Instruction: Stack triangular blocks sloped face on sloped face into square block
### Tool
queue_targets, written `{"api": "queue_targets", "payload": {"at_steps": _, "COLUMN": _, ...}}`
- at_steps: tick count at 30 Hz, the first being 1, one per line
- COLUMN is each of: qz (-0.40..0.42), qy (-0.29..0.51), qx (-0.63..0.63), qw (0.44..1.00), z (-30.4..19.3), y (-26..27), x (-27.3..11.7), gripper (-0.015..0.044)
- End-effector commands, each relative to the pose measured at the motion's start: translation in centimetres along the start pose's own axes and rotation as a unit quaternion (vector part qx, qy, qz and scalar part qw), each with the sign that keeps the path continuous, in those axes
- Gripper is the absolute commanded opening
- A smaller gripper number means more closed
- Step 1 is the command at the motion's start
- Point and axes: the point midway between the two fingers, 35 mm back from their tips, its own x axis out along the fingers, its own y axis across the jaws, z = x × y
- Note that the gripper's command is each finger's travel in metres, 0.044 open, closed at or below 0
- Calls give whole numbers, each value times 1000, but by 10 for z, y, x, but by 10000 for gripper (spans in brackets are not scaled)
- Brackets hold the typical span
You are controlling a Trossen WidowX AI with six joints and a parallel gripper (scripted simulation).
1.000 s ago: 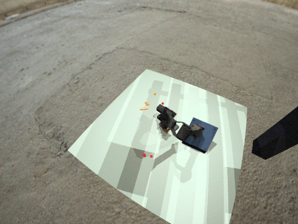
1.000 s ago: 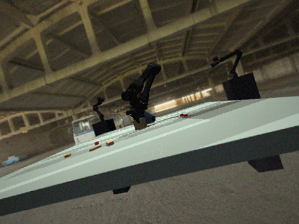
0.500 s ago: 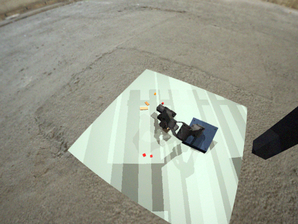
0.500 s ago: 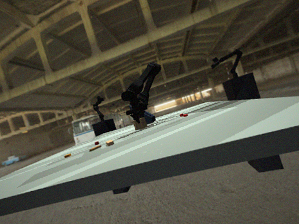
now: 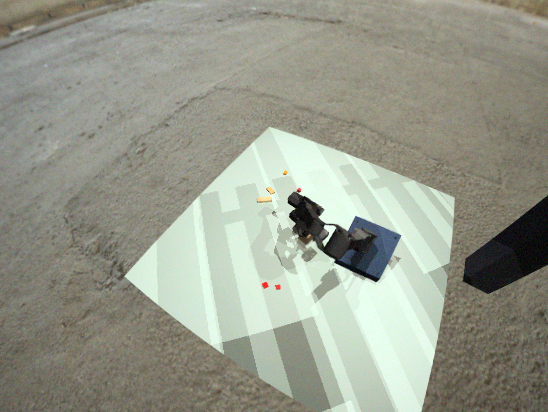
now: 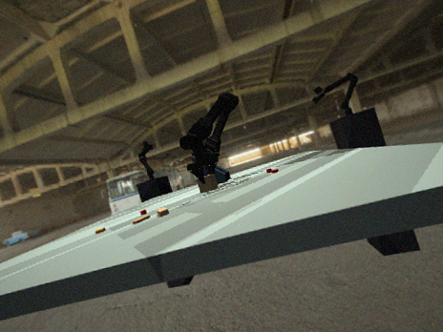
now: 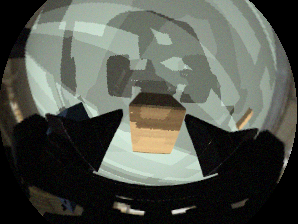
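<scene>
- Tan block [image 7: 156, 123] sits on the table [image 5: 350, 325] directly under the gripper [image 7: 154, 137], between its two dark fingers; in the wrist view it reads as one squarish piece with a level top, and the seam between the two triangular halves cannot be made out.
- From the exterior view the same block [image 6: 208, 181] rests on the tabletop below the wrist, just in front of the arm's blue base plate [image 5: 380, 245].
- Fingers are spread wide, standing off to either side of the block with table showing in the gaps; nothing is pinched.
- Arm [image 6: 208, 133] bends over and points down at the block from its base.
- Two small red cubes [image 5: 271, 286] lie near each other, well apart from the block on the open side of the table.
- Further off lie two orange-tan bars [image 5: 265, 199], a small orange bit [image 5: 285, 172] and a red bit [image 5: 299, 190].
</scene>
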Motion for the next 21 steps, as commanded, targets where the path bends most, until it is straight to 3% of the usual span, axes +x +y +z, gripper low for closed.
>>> {"api": "queue_targets", "payload": {"at_steps": 1, "qz": -2, "qy": 2, "qx": 0, "qw": 1000, "z": 0, "y": -3, "x": -9, "gripper": 440}}
{"api": "queue_targets", "payload": {"at_steps": 8, "qz": -1, "qy": 3, "qx": 0, "qw": 1000, "z": -1, "y": -1, "x": -107, "gripper": 440}}
{"api": "queue_targets", "payload": {"at_steps": 21, "qz": -1, "qy": 0, "qx": 5, "qw": 1000, "z": -2, "y": -1, "x": -104, "gripper": 440}}
